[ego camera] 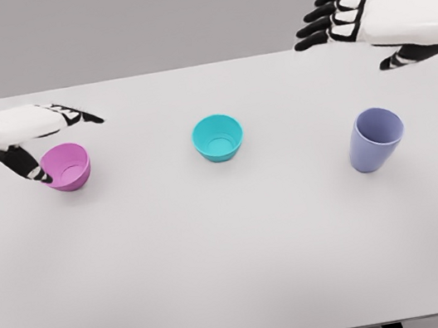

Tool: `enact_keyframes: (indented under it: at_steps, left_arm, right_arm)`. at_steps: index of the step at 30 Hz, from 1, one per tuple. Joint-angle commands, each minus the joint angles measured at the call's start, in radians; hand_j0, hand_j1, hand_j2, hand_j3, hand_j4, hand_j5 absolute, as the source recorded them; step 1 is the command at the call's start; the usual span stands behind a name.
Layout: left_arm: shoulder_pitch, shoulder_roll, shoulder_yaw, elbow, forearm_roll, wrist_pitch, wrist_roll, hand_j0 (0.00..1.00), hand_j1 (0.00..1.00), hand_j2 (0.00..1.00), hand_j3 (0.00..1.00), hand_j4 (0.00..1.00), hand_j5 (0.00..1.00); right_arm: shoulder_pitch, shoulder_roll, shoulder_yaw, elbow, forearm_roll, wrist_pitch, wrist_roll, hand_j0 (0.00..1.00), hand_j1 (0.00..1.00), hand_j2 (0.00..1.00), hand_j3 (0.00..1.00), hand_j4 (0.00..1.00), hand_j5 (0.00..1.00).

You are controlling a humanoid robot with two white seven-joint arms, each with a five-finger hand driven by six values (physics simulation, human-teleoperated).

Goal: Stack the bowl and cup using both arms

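Note:
A pink bowl stands upright at the left of the white table. My left hand hovers right over its far rim, fingers spread and thumb reaching down beside the bowl's left side, holding nothing. In the middle sits a teal bowl, upright. At the right stands a lavender cup, upright. My right hand hangs open above the table's far right edge, well behind and above the cup, fingers stretched to the left.
The table's front edge runs along the bottom of the view, with two dark legs showing below it. A grey wall stands behind the far edge.

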Motion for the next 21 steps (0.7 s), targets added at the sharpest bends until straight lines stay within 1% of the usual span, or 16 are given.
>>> enact_keyframes:
  at_steps: [1,3,6,8,9,12,13,14,21]
  left_arm:
    - [0.0,0.001,-0.031,-0.01,0.007,0.118,0.0,1.0,1.0,1.0,1.0,1.0,1.0]
    - [-0.002,-0.001,-0.031,-0.01,-0.011,0.124,0.0,1.0,1.0,1.0,1.0,1.0,1.0]
    - [-0.005,-0.01,-0.031,-0.016,-0.085,0.124,0.0,1.0,1.0,1.0,1.0,1.0,1.0]
    - [-0.003,-0.012,-0.033,-0.032,-0.122,0.124,0.0,1.0,1.0,1.0,1.0,1.0,1.0]
    - [-0.002,-0.012,-0.033,-0.053,-0.162,0.124,0.0,1.0,1.0,1.0,1.0,1.0,1.0]
    - [0.0,-0.013,-0.037,-0.059,-0.178,0.118,0.0,1.0,1.0,1.0,1.0,1.0,1.0]
    - [0.0,-0.03,-0.05,-0.058,-0.209,0.123,0.0,1.0,1.0,1.0,1.0,1.0,1.0]
    - [0.0,-0.044,-0.054,-0.058,-0.221,0.124,0.0,1.0,1.0,1.0,1.0,1.0,1.0]
    - [0.008,-0.053,-0.07,-0.056,-0.243,0.123,0.0,1.0,1.0,1.0,1.0,1.0,1.0]
  right_arm:
    - [0.0,0.0,-0.019,0.0,-0.005,0.003,-0.001,1.0,1.0,1.0,1.0,1.0,1.0]
    - [0.0,0.0,-0.019,0.0,-0.005,0.003,-0.001,1.0,1.0,1.0,1.0,1.0,1.0]
    - [0.011,-0.002,-0.019,0.0,-0.005,0.003,-0.001,1.0,1.0,1.0,1.0,1.0,1.0]
    - [0.014,-0.003,-0.019,0.0,-0.005,0.003,-0.001,1.0,1.0,1.0,1.0,1.0,1.0]
    - [0.014,-0.003,-0.019,0.0,-0.005,0.003,-0.001,1.0,1.0,1.0,1.0,1.0,1.0]
    - [0.014,-0.002,-0.019,0.0,-0.005,0.003,-0.001,1.0,1.0,1.0,1.0,1.0,1.0]
    - [0.014,-0.002,-0.019,0.0,-0.005,0.003,-0.001,1.0,1.0,1.0,1.0,1.0,1.0]
    - [0.014,-0.003,-0.019,0.0,-0.005,0.003,-0.001,1.0,1.0,1.0,1.0,1.0,1.0]
    - [0.014,0.0,-0.019,0.0,-0.005,0.003,-0.001,1.0,1.0,1.0,1.0,1.0,1.0]
